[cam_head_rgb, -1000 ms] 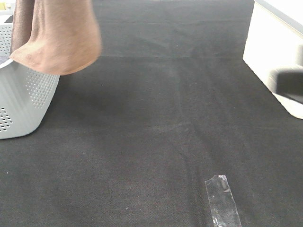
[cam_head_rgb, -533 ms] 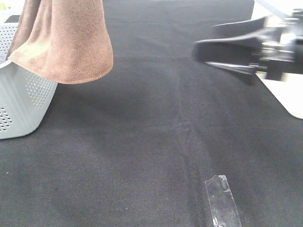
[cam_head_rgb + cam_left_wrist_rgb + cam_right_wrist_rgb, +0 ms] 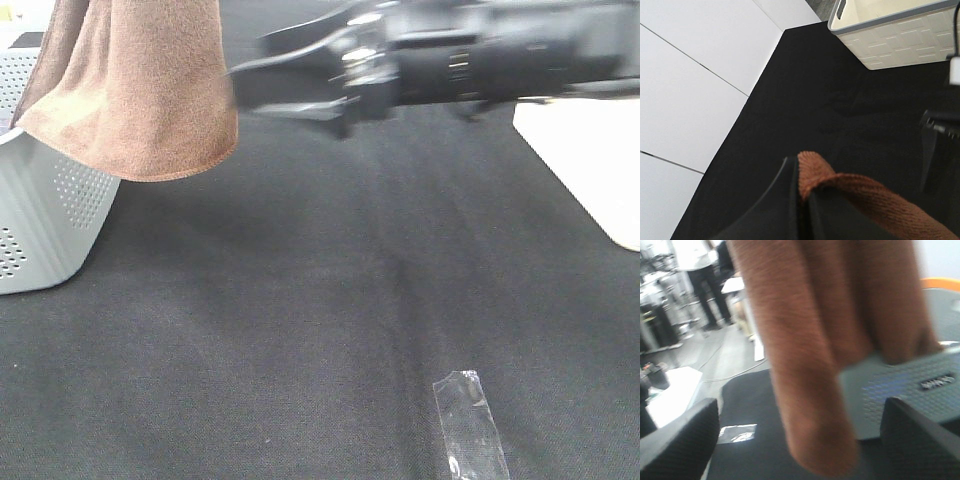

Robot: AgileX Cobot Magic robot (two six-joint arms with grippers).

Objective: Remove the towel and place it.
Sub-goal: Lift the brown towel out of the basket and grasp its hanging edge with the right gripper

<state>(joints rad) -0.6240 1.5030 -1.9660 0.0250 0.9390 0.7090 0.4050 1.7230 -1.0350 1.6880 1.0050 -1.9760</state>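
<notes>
Towel (image 3: 130, 90) is held up at the upper left of the high view. It hangs in front of the grey basket (image 3: 45, 215) rim, and its lower hem is clear of the black mat (image 3: 330, 300). A fold of the towel (image 3: 840, 186) is clamped in the left gripper (image 3: 801, 200), at the bottom centre of the left wrist view. Change over the last second: the right gripper (image 3: 262, 78) has been swept in from the right edge to the upper centre of the high view. It is motion-blurred, with its tips just beside the towel's hanging edge. The towel itself has barely moved in the last half second. In the right wrist view the dark fingers (image 3: 680, 445) are seen wide apart at the bottom corners, with the towel (image 3: 810, 340) between and ahead of them, so nothing is gripped there yet. Judgement: the lift out of the basket is largely done, a second grasp on the hanging part is being set up, and placing is not started. Writing: a small mark is seen on the basket wall (image 3: 910, 385) at the right of the right wrist view, too blurred to be read. No tag or brand can be made out on the towel. A clear tape strip (image 3: 470, 425) at the lower right of the high view and a white crate (image 3: 890, 30) at the upper right of the left wrist view carry no legible text.
</notes>
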